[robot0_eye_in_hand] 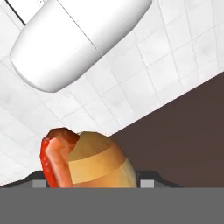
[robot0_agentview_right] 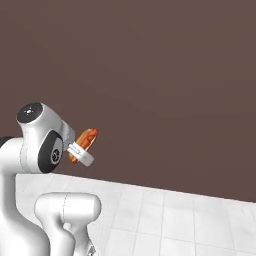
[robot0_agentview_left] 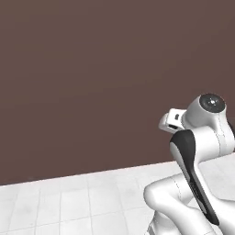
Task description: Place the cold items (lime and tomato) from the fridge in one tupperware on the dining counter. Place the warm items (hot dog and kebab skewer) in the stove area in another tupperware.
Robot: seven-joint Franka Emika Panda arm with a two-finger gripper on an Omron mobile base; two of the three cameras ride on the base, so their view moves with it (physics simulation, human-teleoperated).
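My gripper (robot0_agentview_right: 82, 150) sits up off the floor (robot0_agentview_right: 175, 220), in front of the wall (robot0_agentview_right: 150, 75), just right of my wrist joint in the right base view. Hot dog (robot0_agentview_right: 85, 142) is between my jaws, clamped, one end sticking up and right past the fingers. In the hand view the hot dog (robot0_eye_in_hand: 85, 164) is at the bottom centre, right against the camera, sausage on its left side, bun on the right. Floor (robot0_eye_in_hand: 144, 83) lies behind it, wall (robot0_eye_in_hand: 183, 131) to the lower right. In the left base view the floor (robot0_agentview_left: 69, 197) runs below the wall (robot0_agentview_left: 92, 69), my arm at the right
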